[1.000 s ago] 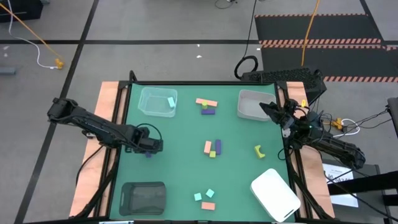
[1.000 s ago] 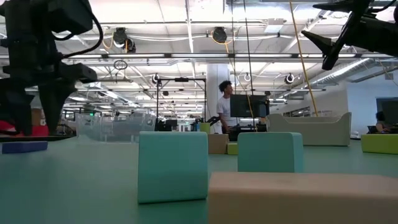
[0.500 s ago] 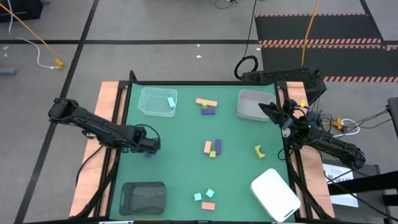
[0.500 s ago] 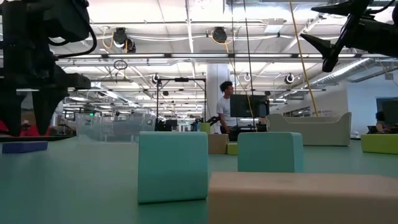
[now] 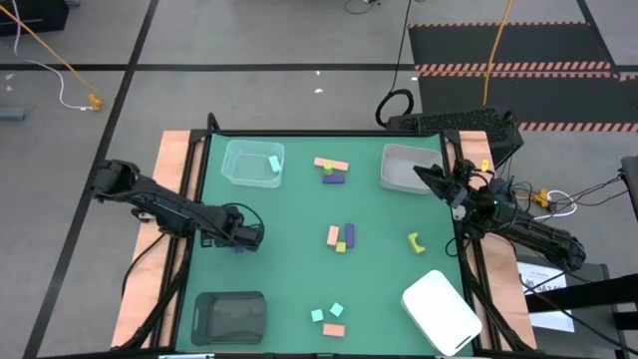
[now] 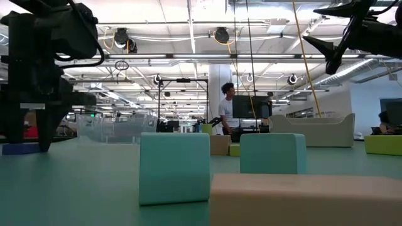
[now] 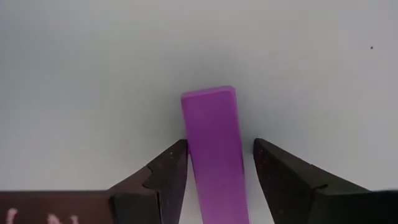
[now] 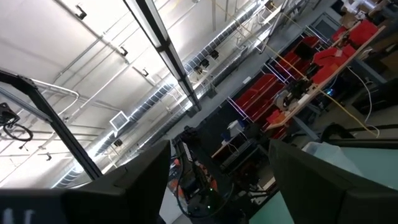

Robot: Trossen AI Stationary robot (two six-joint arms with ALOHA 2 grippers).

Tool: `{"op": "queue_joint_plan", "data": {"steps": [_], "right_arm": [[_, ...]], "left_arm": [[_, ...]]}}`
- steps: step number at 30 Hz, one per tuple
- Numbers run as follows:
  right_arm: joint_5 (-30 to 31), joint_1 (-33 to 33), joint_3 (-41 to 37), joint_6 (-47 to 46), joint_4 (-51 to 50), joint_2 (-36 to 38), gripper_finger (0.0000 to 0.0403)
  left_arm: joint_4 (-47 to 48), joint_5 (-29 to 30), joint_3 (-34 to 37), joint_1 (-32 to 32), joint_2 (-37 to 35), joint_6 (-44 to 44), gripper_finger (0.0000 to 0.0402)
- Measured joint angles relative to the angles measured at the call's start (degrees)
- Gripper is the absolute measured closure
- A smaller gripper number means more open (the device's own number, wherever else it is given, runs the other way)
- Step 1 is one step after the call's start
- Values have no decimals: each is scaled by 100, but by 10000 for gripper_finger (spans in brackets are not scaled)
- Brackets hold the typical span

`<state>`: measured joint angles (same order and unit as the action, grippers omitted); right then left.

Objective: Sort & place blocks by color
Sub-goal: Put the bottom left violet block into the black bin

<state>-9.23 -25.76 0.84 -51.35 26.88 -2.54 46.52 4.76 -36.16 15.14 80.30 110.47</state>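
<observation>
A purple bar [image 7: 212, 146] lies flat on the green table near its left side, also seen in the low view [image 6: 14, 149]. My left gripper [image 5: 242, 237] is down over it, open, with one finger on each side of the bar [image 7: 217, 146] and a narrow gap at each. My right gripper [image 5: 439, 179] is open and raised at the table's right edge, holding nothing [image 8: 217, 180]. Other blocks lie loose: salmon, purple and yellow-green ones mid-table [image 5: 341, 237], a group at the far side [image 5: 332, 170], a curved yellow-green piece [image 5: 416, 240], and teal and salmon ones near the front [image 5: 327, 319].
A clear tray [image 5: 239, 175] at far left holds one teal block [image 5: 274, 162]. A pale tray [image 5: 404, 170] sits at far right, a dark tray [image 5: 229, 317] at near left, a white tray [image 5: 442, 311] at near right. A person stands in the room beyond [image 6: 227, 107].
My left gripper has come down toward the table over the purple bar, and its fingers now reach the table on either side of it. The bar has stayed flat on the table. The right arm has kept still.
</observation>
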Motion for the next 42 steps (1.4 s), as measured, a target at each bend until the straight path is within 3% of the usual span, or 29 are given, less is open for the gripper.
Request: {"op": "queue_joint_plan", "data": {"steps": [6,9,12,16,19,24,28,33,42], "right_arm": [[0,0,0,-2,-62,0,138],[0,0,0,-3,-62,0,138],[0,0,0,-33,-64,0,138],[10,0,0,-39,-67,0,138],[16,0,0,-44,-65,1,138],[20,0,0,-46,-63,1,138],[20,0,0,-99,-62,2,138],[17,0,0,-332,-34,2,138],[263,-2,82,-535,417,2,138]], "left_arm": [[-157,4,0,0,-55,-138,296],[-686,116,0,0,-130,-500,299],[-1773,724,0,2,-246,-1269,299],[-4266,1717,0,-37,-280,-3290,299],[-6671,2067,0,-68,-257,-5543,299],[-10287,2137,-4,-83,-232,-9262,299],[-12014,1971,-4,-148,-281,-10772,299],[-12353,1414,-4,-259,-308,-10838,299],[-11515,1311,-4,-441,-317,-9383,299]]}}
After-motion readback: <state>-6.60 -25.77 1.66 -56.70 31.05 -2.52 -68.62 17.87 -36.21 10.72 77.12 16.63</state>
